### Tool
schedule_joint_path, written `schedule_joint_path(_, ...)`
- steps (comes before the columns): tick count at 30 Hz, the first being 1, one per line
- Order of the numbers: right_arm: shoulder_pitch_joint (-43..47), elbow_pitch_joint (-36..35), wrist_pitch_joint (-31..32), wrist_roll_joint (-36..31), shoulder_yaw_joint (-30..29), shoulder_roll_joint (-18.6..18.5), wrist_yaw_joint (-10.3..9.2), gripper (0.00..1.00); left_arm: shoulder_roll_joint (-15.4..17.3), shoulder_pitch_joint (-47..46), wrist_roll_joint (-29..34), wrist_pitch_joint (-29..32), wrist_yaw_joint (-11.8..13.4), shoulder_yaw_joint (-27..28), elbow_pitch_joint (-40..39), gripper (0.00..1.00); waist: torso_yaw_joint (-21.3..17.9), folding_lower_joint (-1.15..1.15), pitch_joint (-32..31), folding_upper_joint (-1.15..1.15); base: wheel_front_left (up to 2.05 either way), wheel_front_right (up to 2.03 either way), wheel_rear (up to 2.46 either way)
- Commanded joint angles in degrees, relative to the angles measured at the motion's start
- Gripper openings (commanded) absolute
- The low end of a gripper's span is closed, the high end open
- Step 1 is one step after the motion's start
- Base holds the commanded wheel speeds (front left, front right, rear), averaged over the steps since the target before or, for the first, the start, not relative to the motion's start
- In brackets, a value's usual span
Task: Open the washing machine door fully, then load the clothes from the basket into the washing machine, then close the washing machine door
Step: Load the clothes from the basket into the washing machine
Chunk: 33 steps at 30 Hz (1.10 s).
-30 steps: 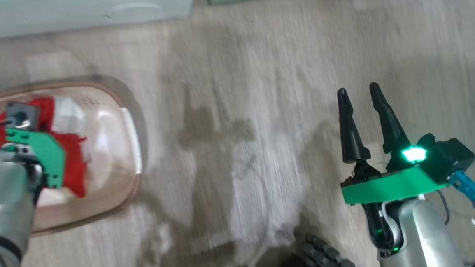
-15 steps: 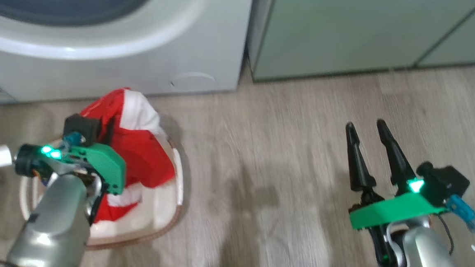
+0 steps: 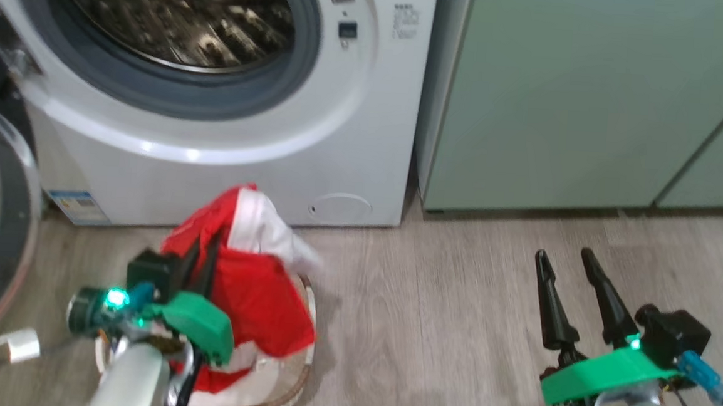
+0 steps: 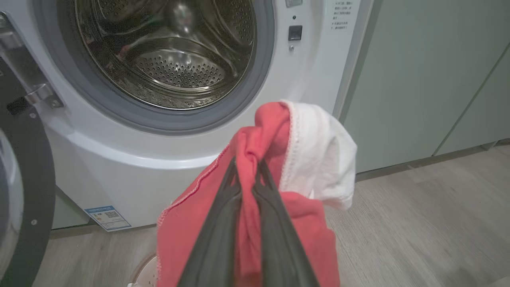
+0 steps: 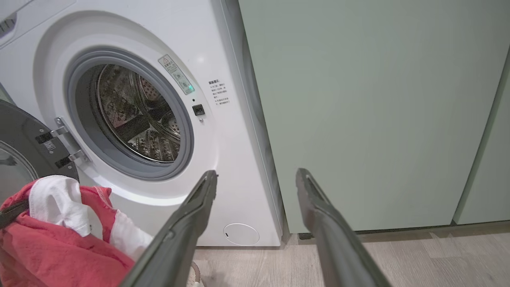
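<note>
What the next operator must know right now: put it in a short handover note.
Left gripper: shut on the bright red soft fabric garment, held up above the cream-white perforated plastic basket.
Right gripper: open, empty.
White front-loading washing machine: round black-rimmed glass door swung open, steel drum looks empty.
Done: door opened, garment picked up.
To do: put garment in drum, close door.

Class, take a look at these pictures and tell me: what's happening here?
Laundry loading is under way. The left gripper is shut on the red clothes, holding them up over the basket on the floor before the washing machine. The door stands open and the drum looks empty. The right gripper is open, holding nothing.
</note>
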Motion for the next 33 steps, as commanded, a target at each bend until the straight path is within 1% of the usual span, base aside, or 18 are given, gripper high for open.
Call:
schedule_joint_path(1,-0.79,-2.04,-0.54,-0.37,1.22,-0.49,0.00,1.00,0.18,-0.98,-0.07,-0.73,-0.32,2.26,-3.08,0.00,0.97,0.01,-1.61,0.00,0.00,0.00,0.00)
schedule_joint_path(5,0.57,-2.53,-0.54,-0.28,0.84,-0.49,0.00,1.00,-0.86,3.40,0.00,-0.73,-1.17,2.63,-7.76,0.00,1.54,0.01,-2.90,0.00,0.00,0.00,0.00)
schedule_joint_path(9,1.63,-2.77,-0.54,-0.26,0.30,-0.49,0.00,1.00,-1.68,6.80,-0.08,-0.73,-0.87,3.73,-11.37,0.00,2.14,0.01,-3.93,0.00,0.00,0.00,0.00)
schedule_joint_path(14,2.68,-3.31,-0.54,-0.08,-0.50,-0.49,0.00,1.00,-2.19,9.42,-0.11,-0.73,-0.74,4.03,-13.69,0.00,2.64,0.01,-4.64,0.00,0.00,0.00,0.00)
schedule_joint_path(19,2.80,-3.36,-0.54,-0.23,-0.54,-0.49,0.00,1.00,-2.34,10.02,-0.29,-0.73,-0.72,3.95,-14.98,0.00,2.94,0.01,-4.90,0.00,0.00,0.00,0.00)
schedule_joint_path(25,2.52,-3.35,-0.54,-0.35,-0.28,-0.49,0.00,1.00,-2.36,10.04,-1.54,-0.73,0.08,3.62,-16.20,0.00,2.82,0.01,-4.81,0.00,0.00,0.00,0.00)
schedule_joint_path(33,2.36,-3.74,-0.54,-0.35,-0.06,-0.49,0.00,1.00,-2.37,8.88,-2.49,-0.73,0.33,4.55,-17.99,0.00,1.56,0.01,-3.06,0.00,0.00,0.00,0.00)
